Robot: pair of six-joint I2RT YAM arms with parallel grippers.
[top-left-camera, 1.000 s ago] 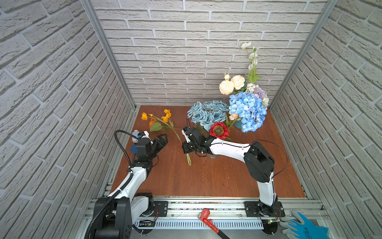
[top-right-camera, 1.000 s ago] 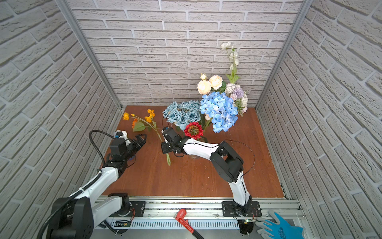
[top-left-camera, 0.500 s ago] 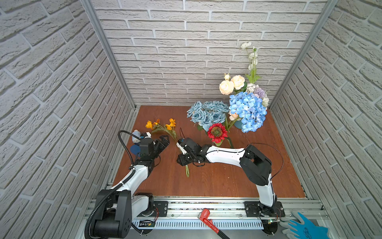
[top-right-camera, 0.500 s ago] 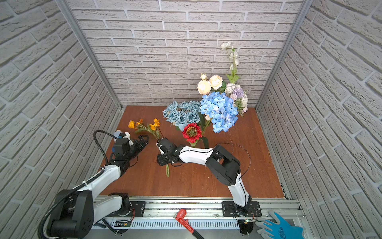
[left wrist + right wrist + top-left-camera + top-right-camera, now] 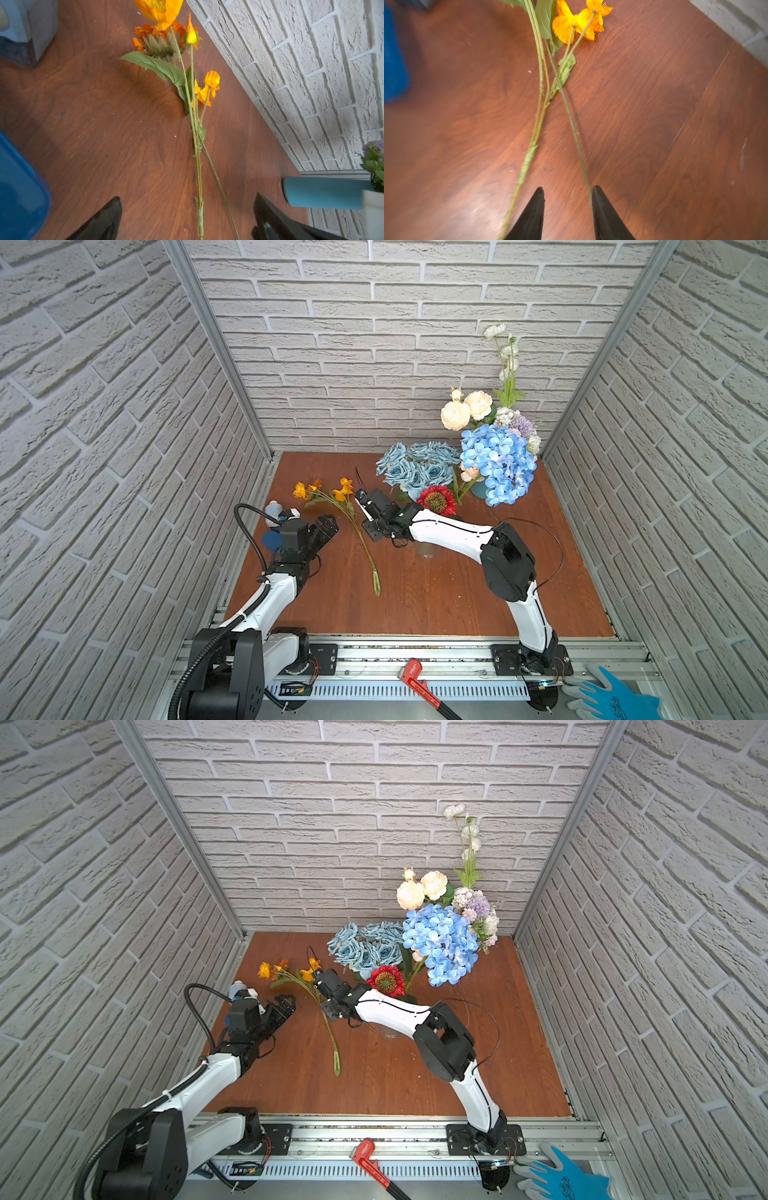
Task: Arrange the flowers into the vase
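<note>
Vase [image 5: 478, 490] mostly behind hydrangea [image 5: 498, 464], orange bloom [image 5: 160, 10] cropped, perhaps sunflower

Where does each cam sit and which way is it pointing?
Top views: high behind the bases, angled down at the whole tabletop; left arm and right arm show fully, with left claw and right claw.
Left wrist: on the left arm, looking past its open claw along the lying orange flower spray.
Right wrist: on the right arm, looking down past its parted claw at that spray.
Shared: all views show the spray.
</note>
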